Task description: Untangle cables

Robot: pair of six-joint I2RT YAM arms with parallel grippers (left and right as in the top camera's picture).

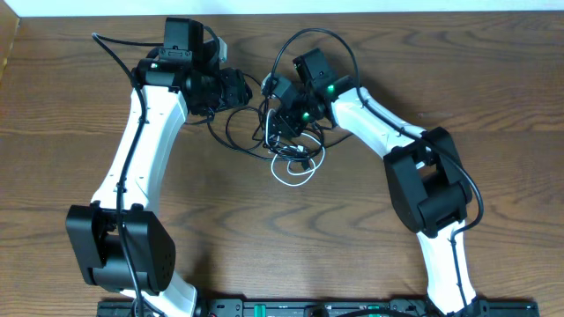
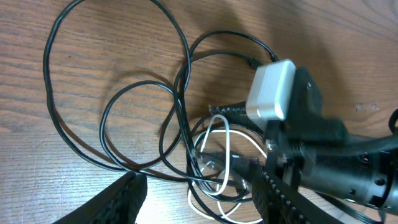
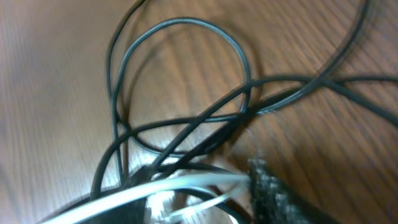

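1. Roughly at the far middle of the table (image 1: pixel 79 132), the cables (image 1: pixel 264 134) lie in one knot between the two arms; the black loops (image 2: pixel 112 118) spread out toward the left arm's side; the white cable (image 1: pixel 295 173) curls at the knot's near edge, toward the arms' bases.
2. The left gripper (image 2: pixel 198 190) stands with its jaws spread and nothing pinched; the knot sits just ahead of it, with the black loops running away beyond.
3. The right gripper (image 1: pixel 284 123) is down on top of the knot, nearer to it than the left; in its wrist view the white cable runs crosswise up to one finger (image 3: pixel 273 196) and touches it; the other finger does not show clearly, so I cannot tell whether the strand is pinched.
4. The coming move likely turns on that crosswise lie: the white strand crosses the right jaws, so the right arm seems placed to take it and draw it clear of the black loops.
5. No container is in view.
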